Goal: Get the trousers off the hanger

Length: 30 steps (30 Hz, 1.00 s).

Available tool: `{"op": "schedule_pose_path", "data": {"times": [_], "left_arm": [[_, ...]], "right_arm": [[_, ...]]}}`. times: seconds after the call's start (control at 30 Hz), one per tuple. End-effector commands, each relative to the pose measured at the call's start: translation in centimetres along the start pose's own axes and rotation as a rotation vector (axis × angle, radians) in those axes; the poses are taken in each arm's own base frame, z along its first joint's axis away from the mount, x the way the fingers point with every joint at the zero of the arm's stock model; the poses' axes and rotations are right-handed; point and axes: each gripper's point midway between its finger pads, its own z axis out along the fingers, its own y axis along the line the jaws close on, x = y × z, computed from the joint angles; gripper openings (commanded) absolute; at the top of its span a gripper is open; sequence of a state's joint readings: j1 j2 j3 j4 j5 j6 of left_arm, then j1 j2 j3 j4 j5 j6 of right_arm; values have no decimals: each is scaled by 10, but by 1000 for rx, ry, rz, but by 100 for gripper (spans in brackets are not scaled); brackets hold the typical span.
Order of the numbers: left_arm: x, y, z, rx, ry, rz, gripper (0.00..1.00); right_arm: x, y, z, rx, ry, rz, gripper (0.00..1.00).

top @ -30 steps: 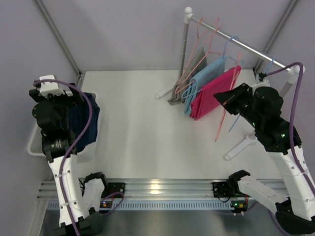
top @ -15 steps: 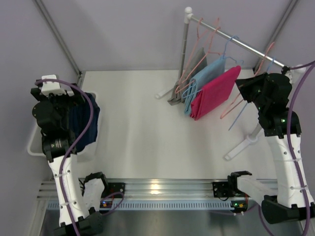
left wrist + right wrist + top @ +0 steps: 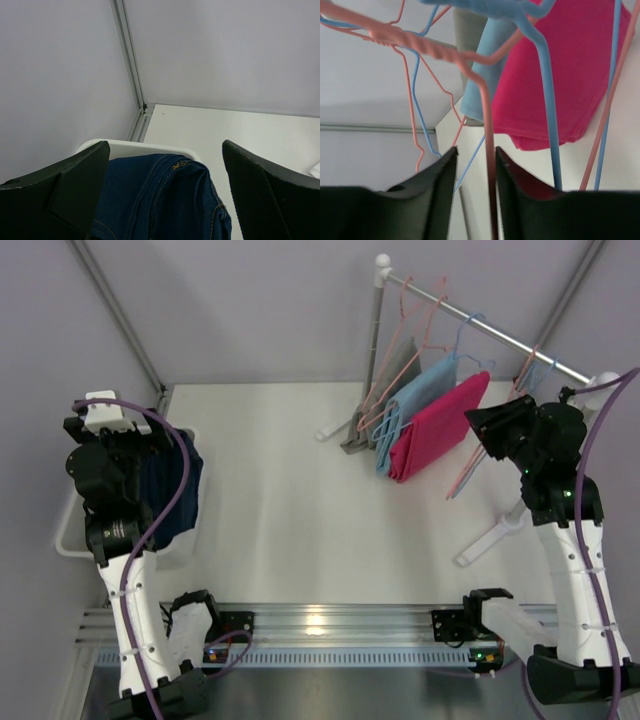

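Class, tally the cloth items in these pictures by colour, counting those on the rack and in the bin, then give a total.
Magenta pink cloth, on the rack: 1
Light blue cloth, on the rack: 1
Grey cloth, on the rack: 1
Dark blue denim, in the white bin: 1
Total: 4

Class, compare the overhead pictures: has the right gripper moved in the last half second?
Yes. The right gripper has shifted left, closer to the hanging magenta trousers, which stayed put.
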State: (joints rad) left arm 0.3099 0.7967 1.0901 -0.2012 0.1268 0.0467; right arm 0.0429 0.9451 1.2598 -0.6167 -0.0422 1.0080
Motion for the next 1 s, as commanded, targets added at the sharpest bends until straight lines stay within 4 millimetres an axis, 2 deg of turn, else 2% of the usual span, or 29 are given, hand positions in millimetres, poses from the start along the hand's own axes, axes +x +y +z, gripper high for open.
{"op": "schedule_pose_path", "data": {"times": [0.0,0.1,0.13,0.2,0.37,0.43,0.53,0.67,0.73,0.83,0.87,0.9,0.97], "left_arm": [[-22,-1,0,10,-72,2,99],[-25,-2,-1,13,-78,-3,99],[-26,-2,-2,14,-79,-6,99],[-27,-3,-3,18,-83,-10,99],[-29,-6,-6,29,-87,-23,99],[-29,-7,-7,34,-86,-31,99],[-30,-8,-7,37,-87,-30,99],[-31,-10,-8,43,-88,-69,99],[-30,-11,-6,48,-85,-74,99],[-30,-12,-7,51,-82,-79,99],[-29,-11,-7,48,-80,-78,99],[-29,-11,-8,46,-80,-77,99],[-28,-11,-9,45,-80,-74,99]], "right_arm": [[-8,23,-15,-117,-27,-29,43],[-3,31,-28,-168,-3,-53,68],[-1,32,-31,-179,5,-59,73],[4,29,-37,-183,25,-83,81],[9,27,-68,-220,15,-170,91],[10,27,-84,-241,0,-202,99],[7,24,-101,-241,-34,-267,99],[11,3,-111,-149,-14,-313,99],[13,4,-113,-160,-6,-325,99],[18,20,-122,-253,11,-343,99],[23,30,-125,-308,35,-345,100],[18,46,-131,-383,6,-358,99],[19,66,-140,-477,16,-357,99]]}}
